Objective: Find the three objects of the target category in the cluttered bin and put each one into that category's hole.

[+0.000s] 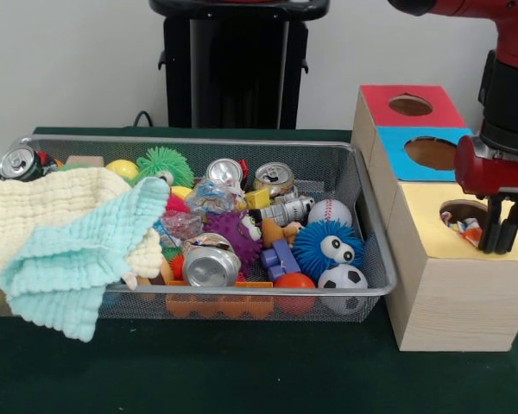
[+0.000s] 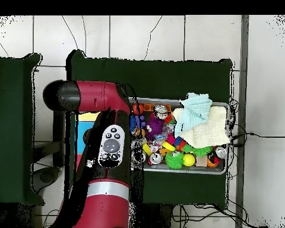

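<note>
Front view: gripper hangs at the right front edge of the hole of the yellow-topped box, fingers shut, nothing between them. Just under and beside the tips, a confetti wrapper wad sits in the hole's mouth, so I judge this a drop-off step. The wire mesh bin lies well off to the gripper's side. In it a second wrapper wad shows between the drink cans, and possibly a third near the teal cloth; hard to confirm.

Overhead view: red arm covers the boxes; gripper hidden beneath it. Bin lies beside the arm.

Next move, by my reading: reach down toward the wad in the hole.
</note>
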`<state>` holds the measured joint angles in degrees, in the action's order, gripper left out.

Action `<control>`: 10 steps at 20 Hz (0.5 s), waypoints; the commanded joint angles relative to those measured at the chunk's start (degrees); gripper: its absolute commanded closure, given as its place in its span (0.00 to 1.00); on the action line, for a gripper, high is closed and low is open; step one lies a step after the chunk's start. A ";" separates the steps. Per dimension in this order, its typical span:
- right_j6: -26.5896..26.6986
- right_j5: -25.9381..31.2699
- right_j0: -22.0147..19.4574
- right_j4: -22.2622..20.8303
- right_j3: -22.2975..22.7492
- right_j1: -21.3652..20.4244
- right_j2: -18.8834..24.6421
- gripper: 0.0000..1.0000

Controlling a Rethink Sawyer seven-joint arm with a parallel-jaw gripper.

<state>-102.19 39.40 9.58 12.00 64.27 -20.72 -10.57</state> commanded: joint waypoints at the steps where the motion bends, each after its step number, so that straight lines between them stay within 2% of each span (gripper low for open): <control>1: -3.31 -6.36 -4.42 -2.44 9.88 5.23 7.28 1.00; 6: -1.62 -0.60 -4.94 -2.69 13.57 0.60 7.30 1.00; 10: -0.30 0.14 -5.71 -3.67 15.41 -0.53 7.70 1.00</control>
<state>-102.19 39.17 7.03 11.92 67.77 -22.77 -8.00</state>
